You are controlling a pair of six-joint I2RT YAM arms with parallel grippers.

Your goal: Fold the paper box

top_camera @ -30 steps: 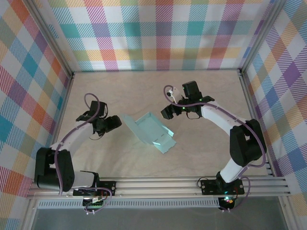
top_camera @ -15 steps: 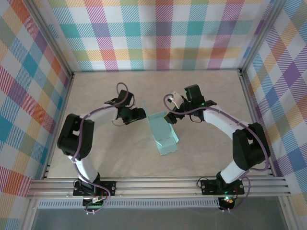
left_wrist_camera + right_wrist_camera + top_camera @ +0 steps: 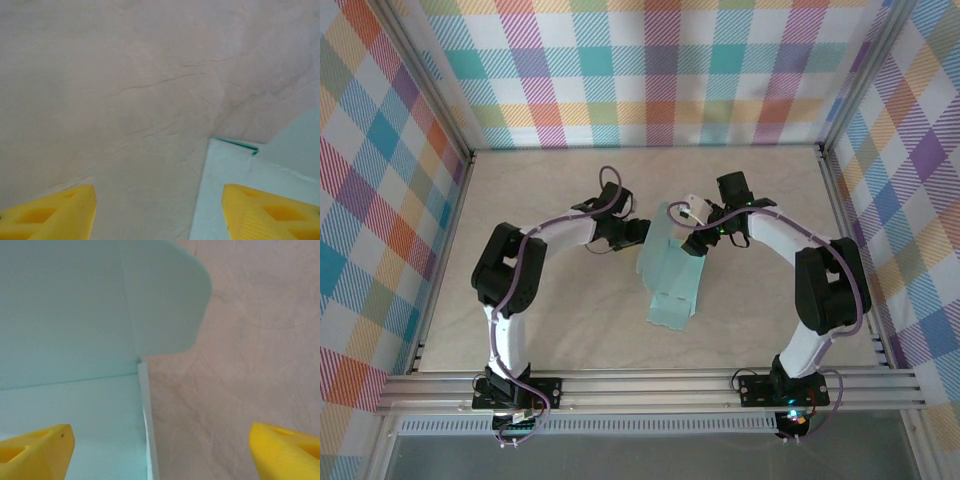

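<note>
With left gripper (image 3: pixel 638 232) and right gripper (image 3: pixel 693 244) both spread open at the far end of the paper box (image 3: pixel 672 285), lying on the table (image 3: pixel 540 320) between them, close each squarely on its nearest flap beside the crease, lifting evenly to avoid buckling.

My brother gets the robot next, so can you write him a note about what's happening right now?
Left gripper: open, holding nothing, one finger over the paper box, the other over the table.
Right gripper: open, empty, straddling a side edge of the box, below a rounded flap.
Box: mid-table, its far end between the two grippers.
Done: some panels look raised, but it is not closed.
Left: grip the flaps, fold them in and close the box.
</note>
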